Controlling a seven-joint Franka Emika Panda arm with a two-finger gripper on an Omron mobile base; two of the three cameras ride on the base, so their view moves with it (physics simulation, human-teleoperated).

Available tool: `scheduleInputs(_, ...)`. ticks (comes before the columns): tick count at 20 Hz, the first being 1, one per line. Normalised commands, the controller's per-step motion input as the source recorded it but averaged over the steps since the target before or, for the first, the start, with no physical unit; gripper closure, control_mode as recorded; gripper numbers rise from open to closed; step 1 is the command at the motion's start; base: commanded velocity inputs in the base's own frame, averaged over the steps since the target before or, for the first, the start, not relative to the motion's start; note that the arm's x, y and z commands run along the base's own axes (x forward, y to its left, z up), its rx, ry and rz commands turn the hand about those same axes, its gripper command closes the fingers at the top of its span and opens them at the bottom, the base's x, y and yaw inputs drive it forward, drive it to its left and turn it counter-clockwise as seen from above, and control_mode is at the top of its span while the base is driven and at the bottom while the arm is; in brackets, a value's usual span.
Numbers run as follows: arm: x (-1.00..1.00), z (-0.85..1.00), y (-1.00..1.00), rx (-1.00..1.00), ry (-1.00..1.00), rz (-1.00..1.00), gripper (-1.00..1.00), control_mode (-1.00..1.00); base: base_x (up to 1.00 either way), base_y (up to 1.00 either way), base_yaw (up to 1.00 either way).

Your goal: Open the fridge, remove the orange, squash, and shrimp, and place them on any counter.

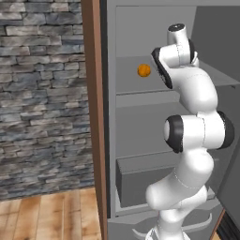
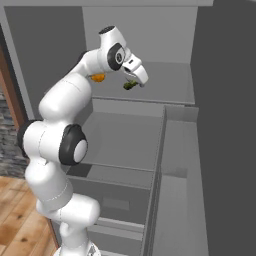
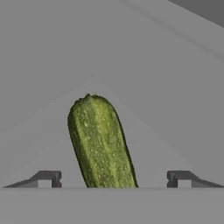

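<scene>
Hand view: one squash (image 3: pixel 101 142) is lying between the spread gripper (image 3: pixel 113 178) fingertips, untouched, its near end cut off. One orange (image 1: pixel 144 70) is sitting left of the gripper on the same shelf of the fridge (image 1: pixel 140 126). Shrimp hard to make out.

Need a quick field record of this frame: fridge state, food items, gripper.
fridge: tall grey fridge, open, shelves and drawer showing
orange: small round orange fruit, on upper shelf
squash: dark green elongated squash, between the gripper's spread fingers, whether held or on the shelf unclear
gripper: two-finger gripper, open, reached in at upper shelf level
</scene>
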Motion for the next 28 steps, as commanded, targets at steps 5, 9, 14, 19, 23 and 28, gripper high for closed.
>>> scheduleInputs(5, 0.0, 0.0, 0.0, 0.0, 0.0, 0.0, -1.0, -1.0, 0.0, 0.0, 0.0)
scheduleInputs(9, 0.0, 0.0, 0.0, 0.0, 0.0, 0.0, 1.0, -1.0, 0.0, 0.0, 0.0)
scheduleInputs(14, 0.0, 0.0, 0.0, 0.0, 0.0, 0.0, 1.0, -1.0, 0.0, 0.0, 0.0)
scheduleInputs(19, 0.0, 0.0, 0.0, 0.0, 0.0, 0.0, 1.0, -1.0, 0.0, 0.0, 0.0)
scheduleInputs(23, -0.35, 0.0, -0.03, 0.0, -0.02, 0.0, 1.0, -1.0, 0.0, 0.0, 0.0)
scheduleInputs(28, -0.77, 0.02, 0.0, 0.0, -0.05, 0.05, 1.0, -1.0, 0.0, 0.0, 0.0)
